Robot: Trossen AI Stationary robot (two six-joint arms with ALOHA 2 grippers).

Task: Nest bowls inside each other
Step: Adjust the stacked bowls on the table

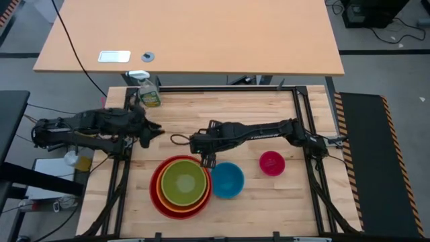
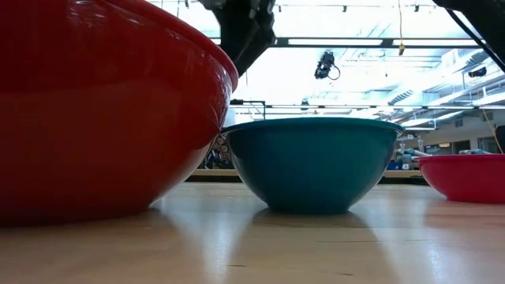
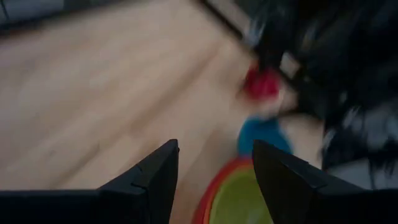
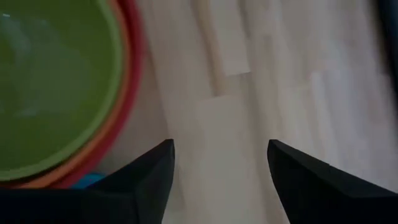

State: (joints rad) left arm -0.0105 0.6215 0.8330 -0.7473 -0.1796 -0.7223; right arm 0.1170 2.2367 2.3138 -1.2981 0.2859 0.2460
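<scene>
Green bowl (image 1: 183,181) sits nested in orange and red bowl (image 1: 158,195); blue bowl (image 1: 227,179) just beside, pink bowl (image 1: 271,163) apart. Right gripper (image 1: 207,160) released, empty, btw. stack and blue bowl. Left gripper (image 1: 152,133) spread, empty, near table's left edge.

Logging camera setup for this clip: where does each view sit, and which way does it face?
High: overhead, straight down; both arms, left gripper, right gripper.
Low: table height, level across; blue bowl, red bowl.
Left wrist: past open fingers toward the stack.
Right wrist: past open fingers onto table.
Shared: green bowl in high and both wrist views.
</scene>
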